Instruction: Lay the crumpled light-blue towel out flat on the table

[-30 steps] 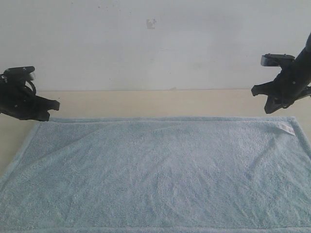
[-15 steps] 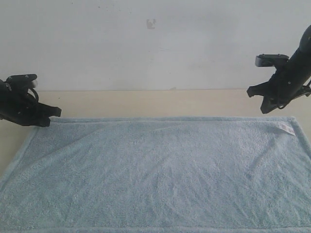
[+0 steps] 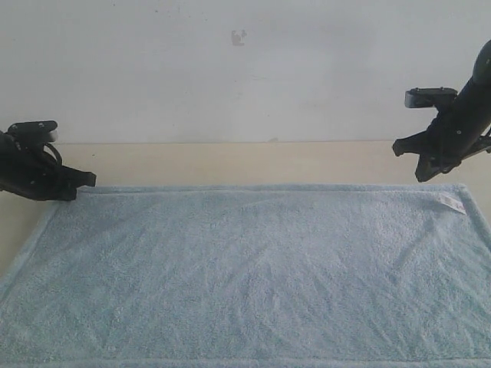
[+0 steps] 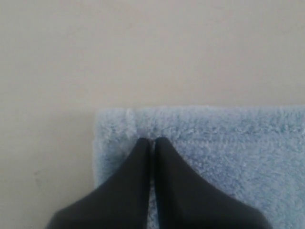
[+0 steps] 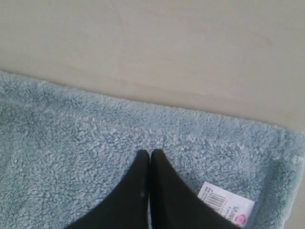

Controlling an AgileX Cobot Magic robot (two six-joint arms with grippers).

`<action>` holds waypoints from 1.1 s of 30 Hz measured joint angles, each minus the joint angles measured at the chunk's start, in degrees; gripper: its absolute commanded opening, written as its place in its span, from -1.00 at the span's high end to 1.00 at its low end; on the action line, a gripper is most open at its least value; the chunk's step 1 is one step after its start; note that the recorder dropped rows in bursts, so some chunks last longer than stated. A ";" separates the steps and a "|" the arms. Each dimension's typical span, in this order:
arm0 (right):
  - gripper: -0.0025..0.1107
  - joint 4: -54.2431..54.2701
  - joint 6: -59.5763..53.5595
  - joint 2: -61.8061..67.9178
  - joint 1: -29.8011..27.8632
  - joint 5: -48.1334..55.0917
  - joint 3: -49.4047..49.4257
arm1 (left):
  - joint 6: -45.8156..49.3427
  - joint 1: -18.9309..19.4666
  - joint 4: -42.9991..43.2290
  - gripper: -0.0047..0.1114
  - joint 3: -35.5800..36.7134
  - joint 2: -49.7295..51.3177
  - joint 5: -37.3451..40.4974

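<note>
While the seemingly soft, light towel [image 3: 253, 268] is lying flat on the surface [image 3: 230, 162], the left pincer [image 4: 151, 141] and right pincer [image 5: 150, 152] are gripping nothing, tips pressed together. Its hemmed corners [image 5: 281, 148] are probably offering the surest hold.

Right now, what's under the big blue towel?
The beige table is under the towel; it shows past the towel's far edge. The towel lies flat, but it would hide anything else beneath it.

White label [image 5: 225, 205] on towel [image 5: 95, 157], at its 2 o'clock corner in exterior view. It carries a black barcode, tiny print lines too blurred to read, and a pink round logo. No other text is legible.
</note>
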 measured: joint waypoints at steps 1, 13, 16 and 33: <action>0.96 -0.14 0.00 0.00 0.00 0.51 0.00 | -0.43 0.13 0.00 0.85 0.00 0.08 -0.93; 0.96 -6.27 2.73 0.00 0.00 3.10 0.00 | -1.83 0.61 2.35 0.85 0.00 0.12 -6.06; 0.96 -11.52 5.72 0.00 0.00 2.88 0.00 | -1.83 0.61 2.59 0.85 0.00 -0.10 -5.49; 0.96 -21.63 9.71 0.62 0.00 -1.58 0.00 | -1.83 0.61 2.59 0.85 -0.03 -2.37 -1.67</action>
